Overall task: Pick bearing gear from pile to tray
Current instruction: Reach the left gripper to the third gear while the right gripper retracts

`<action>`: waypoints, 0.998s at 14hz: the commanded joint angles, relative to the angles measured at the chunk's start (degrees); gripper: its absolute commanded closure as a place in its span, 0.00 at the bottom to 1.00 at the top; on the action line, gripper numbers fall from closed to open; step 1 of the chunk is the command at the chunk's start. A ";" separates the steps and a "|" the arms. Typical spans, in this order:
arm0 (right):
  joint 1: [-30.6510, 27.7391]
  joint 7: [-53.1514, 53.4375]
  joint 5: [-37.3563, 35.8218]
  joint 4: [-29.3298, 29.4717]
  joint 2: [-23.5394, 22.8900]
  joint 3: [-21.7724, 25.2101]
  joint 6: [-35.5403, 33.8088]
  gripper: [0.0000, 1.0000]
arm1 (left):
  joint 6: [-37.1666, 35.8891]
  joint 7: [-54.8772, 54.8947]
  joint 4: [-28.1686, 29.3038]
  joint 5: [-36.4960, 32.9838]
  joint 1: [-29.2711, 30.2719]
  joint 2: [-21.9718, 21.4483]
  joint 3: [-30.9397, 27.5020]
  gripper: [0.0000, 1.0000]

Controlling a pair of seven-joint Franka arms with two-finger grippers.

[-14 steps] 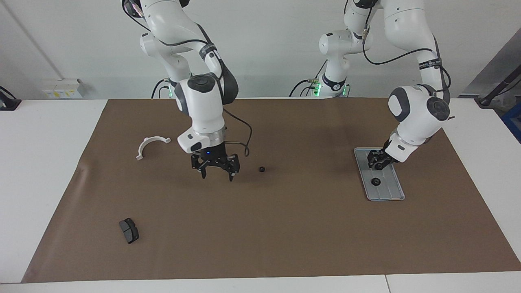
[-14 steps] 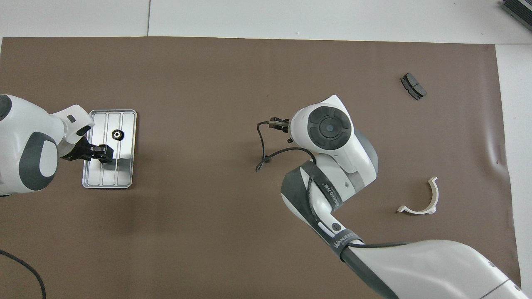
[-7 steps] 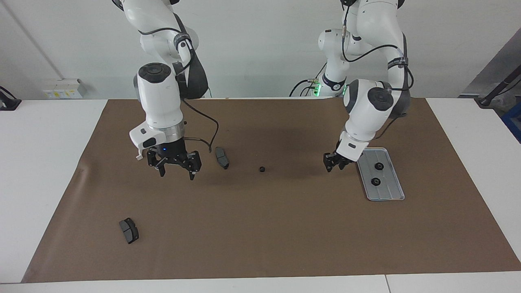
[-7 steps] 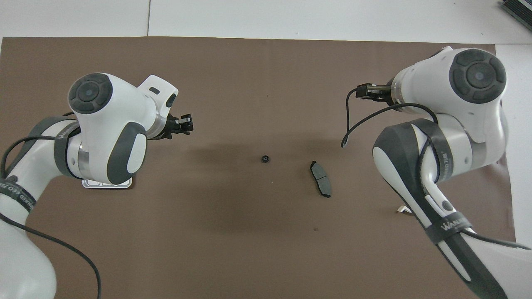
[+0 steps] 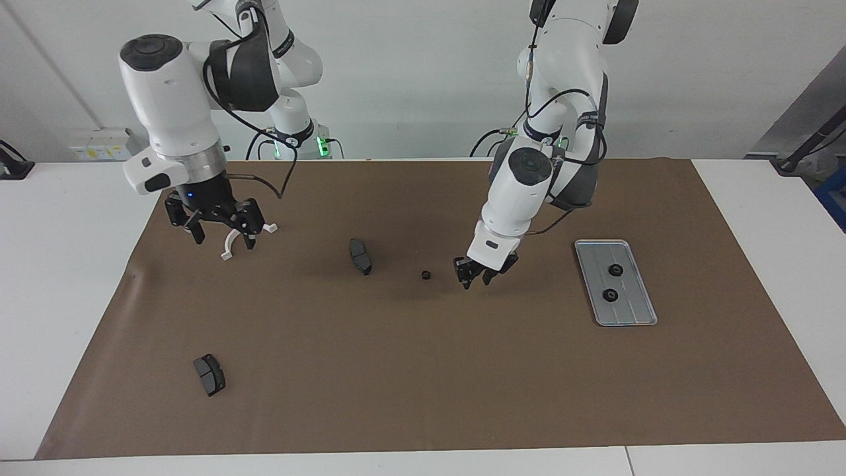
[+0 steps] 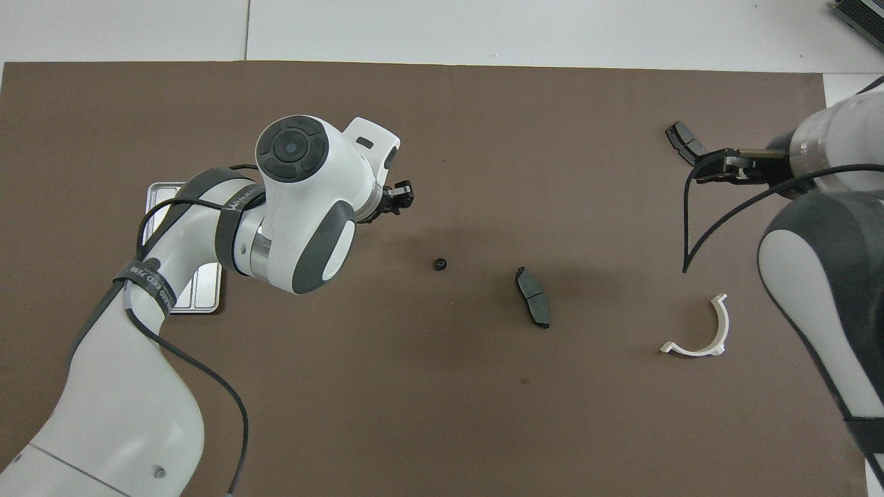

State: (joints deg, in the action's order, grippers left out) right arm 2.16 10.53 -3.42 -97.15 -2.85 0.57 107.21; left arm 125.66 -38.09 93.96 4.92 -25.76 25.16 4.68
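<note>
Leaving two small black round gears on the ridged silver-grey metal tray (image 5: 638,316) at mid-right, the left gripper (image 5: 480,276), fingers narrowly parted and empty, now hangs beside the third gear (image 5: 426,274) at centre; the right gripper (image 5: 221,235), fingers wide, has withdrawn to upper left.

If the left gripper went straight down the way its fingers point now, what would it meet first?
Probably bare brown mat. The left gripper hangs open and empty just beside the loose black gear, toward the tray, not over it. Depth is hard to judge, so a fingertip might clip the gear.
</note>
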 commanded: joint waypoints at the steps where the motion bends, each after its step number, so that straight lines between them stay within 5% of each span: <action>1: 0.39 -3.49 2.80 4.41 0.57 3.28 -8.74 0.00 | 1.25 -1.19 -4.74 0.71 -2.36 4.36 -1.16 0.50; 4: 1.70 -5.34 2.80 4.96 3.54 6.01 -15.78 0.00 | 3.45 -1.37 -4.84 0.79 -3.68 5.07 -1.08 0.51; 14: 2.32 -4.20 2.89 3.19 5.14 5.32 -16.77 0.00 | 8.12 -4.78 -1.41 1.32 -8.77 4.99 -1.07 0.53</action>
State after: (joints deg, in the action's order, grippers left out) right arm 4.43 6.61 -1.52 -93.34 1.39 5.77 91.00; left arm 133.49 -40.66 91.29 5.03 -32.40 30.41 4.75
